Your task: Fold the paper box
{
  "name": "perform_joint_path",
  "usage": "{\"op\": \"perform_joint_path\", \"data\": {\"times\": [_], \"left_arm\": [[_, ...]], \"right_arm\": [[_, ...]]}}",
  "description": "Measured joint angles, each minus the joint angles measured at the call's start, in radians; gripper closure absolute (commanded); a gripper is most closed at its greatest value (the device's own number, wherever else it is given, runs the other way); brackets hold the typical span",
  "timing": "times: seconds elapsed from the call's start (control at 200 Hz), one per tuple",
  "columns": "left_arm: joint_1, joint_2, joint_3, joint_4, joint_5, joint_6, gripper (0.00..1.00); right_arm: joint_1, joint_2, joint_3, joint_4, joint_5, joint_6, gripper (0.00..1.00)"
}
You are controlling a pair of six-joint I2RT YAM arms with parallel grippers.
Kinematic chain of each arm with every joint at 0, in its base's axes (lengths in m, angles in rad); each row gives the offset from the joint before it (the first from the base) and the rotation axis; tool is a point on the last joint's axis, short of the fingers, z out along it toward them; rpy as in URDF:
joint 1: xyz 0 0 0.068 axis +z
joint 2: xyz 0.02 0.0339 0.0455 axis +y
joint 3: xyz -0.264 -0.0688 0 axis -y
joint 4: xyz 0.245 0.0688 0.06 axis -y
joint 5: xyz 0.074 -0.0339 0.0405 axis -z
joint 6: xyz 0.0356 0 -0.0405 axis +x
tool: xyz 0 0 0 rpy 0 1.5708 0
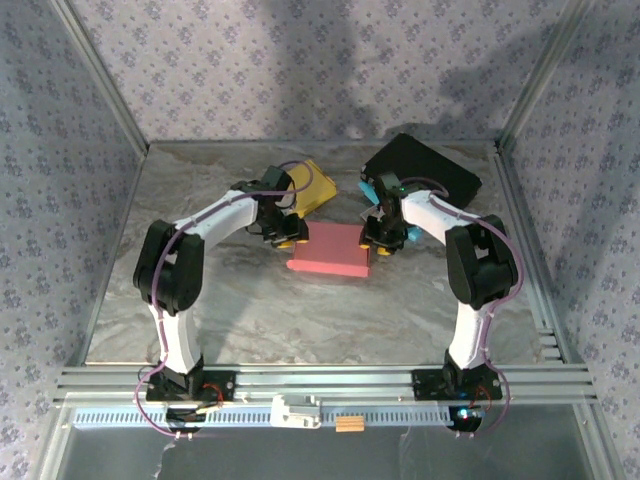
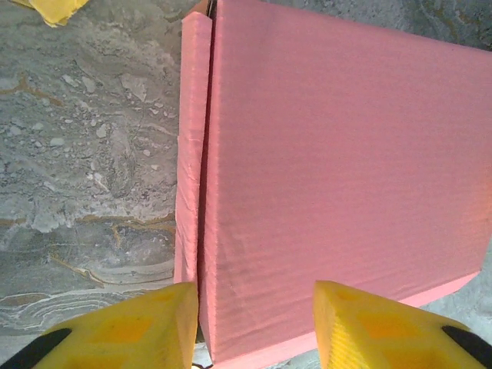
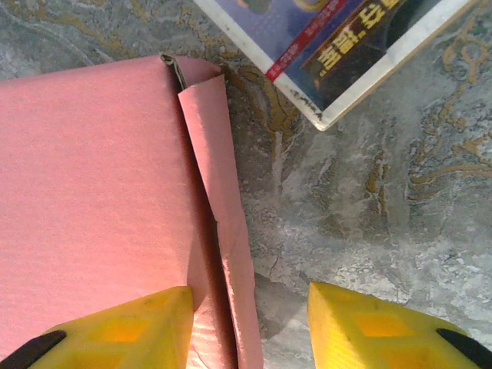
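At the middle of the surface (image 1: 250, 320) lies the pink paper box (image 1: 330, 252), and we judge it mostly folded: the body is closed into a flat block, with the lid panel lying smooth on top. What is left are its two ends. At the left end of the box the left end flap (image 2: 191, 154) runs along the wall with a dark gap beside it. At the right end the right end flap (image 3: 223, 223) leans away from the wall, not tucked in. Our left fingers (image 2: 127, 330) stand about half open astride the left end of the box and seem to grip nothing. Our right fingers (image 3: 115, 330) are half open too, one over the lid, the other over bare surface beside the box, holding nothing. Behind the box lie a yellow piece (image 1: 312, 185) and a black package (image 1: 425, 165).
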Motion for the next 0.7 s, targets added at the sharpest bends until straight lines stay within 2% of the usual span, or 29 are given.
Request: {"op": "perform_joint_path", "data": {"times": [0.26, 0.505, 0.7], "left_arm": [[0.009, 0.008, -0.023, 0.023, 0.000, 0.019, 0.57], [0.015, 0.016, -0.075, 0.089, 0.010, 0.027, 0.67], [0.018, 0.017, -0.105, 0.137, 0.024, 0.026, 0.71]], "right_arm": [[-0.013, 0.000, -0.026, 0.036, -0.045, -0.021, 0.57], [-0.026, 0.000, -0.040, 0.063, -0.093, -0.021, 0.62], [-0.042, 0.000, -0.060, 0.096, -0.144, -0.025, 0.63]]}}
